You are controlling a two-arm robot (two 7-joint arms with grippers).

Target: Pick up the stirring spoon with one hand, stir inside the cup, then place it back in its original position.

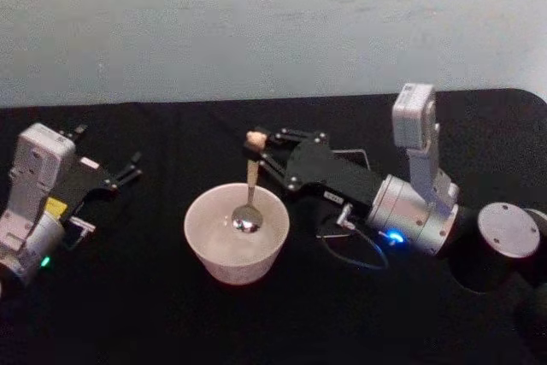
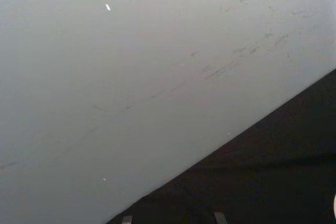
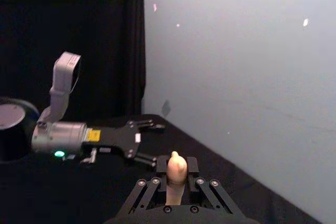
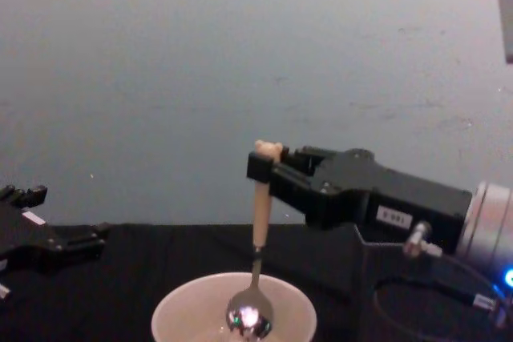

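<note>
Stirring spoon point(image 1: 250, 187) is clamped below its bear head by right gripper point(image 1: 259, 150) and held near-upright, bowl inside cup point(image 1: 235, 267). Left gripper point(image 1: 130, 170) is parked, fingers apart.

Dim, even light, pale wall point(image 1: 273, 23) softly lit, black table point(image 1: 171, 322) swallowing shadows, glint on stirring spoon point(image 4: 256, 238)

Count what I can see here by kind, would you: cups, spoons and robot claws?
Cups: 1, the cup
Spoons: 1, the stirring spoon, its bowl down in the cup
Grippers: 2, the left gripper open, the right gripper shut on the spoon's handle
Total: 4
</note>
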